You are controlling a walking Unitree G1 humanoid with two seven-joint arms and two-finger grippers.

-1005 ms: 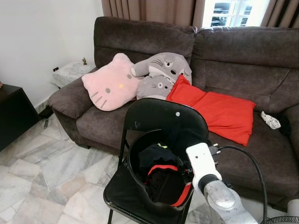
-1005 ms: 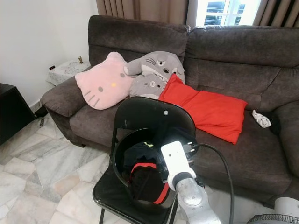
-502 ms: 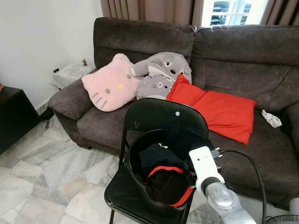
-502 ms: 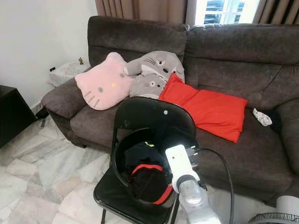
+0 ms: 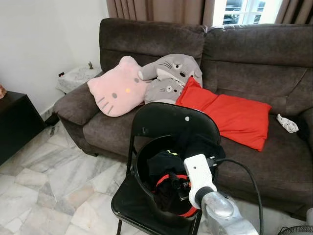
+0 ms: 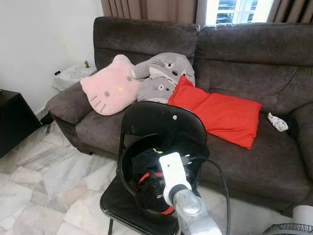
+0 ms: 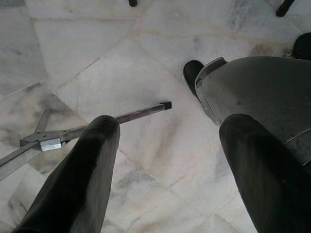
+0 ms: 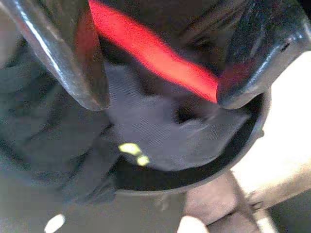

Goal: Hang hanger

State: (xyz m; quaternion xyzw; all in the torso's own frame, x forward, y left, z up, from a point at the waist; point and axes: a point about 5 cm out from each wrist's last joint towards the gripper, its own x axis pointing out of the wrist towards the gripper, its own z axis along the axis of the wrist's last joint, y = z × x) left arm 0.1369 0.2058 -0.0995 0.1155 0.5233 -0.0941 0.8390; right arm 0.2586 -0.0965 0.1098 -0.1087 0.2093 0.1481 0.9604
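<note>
My right pincer (image 8: 160, 92) is reaching down into the black basket (image 5: 146, 196). Its two fingers (image 8: 73, 53) are wide apart, one on each side of the red stripe (image 8: 155, 53) on the dark clothes (image 8: 146, 126). They are not squeezing anything yet, I think. The basket is sitting on the black folding chair (image 5: 171, 122), and the chair is standing just in front of the brown sofa (image 5: 254, 54) with its pink pillow (image 5: 117, 90), grey pillows (image 5: 168, 78) and red cushion (image 5: 230, 115).

My left pincer (image 7: 165, 160) is hanging down over the marble floor (image 7: 146, 58). Its fingers are wide apart and holding nothing.

I cannot pick out a hanger among the clothes. So I am guessing the job is only starting: I must find it, grab it, and hang it up.
</note>
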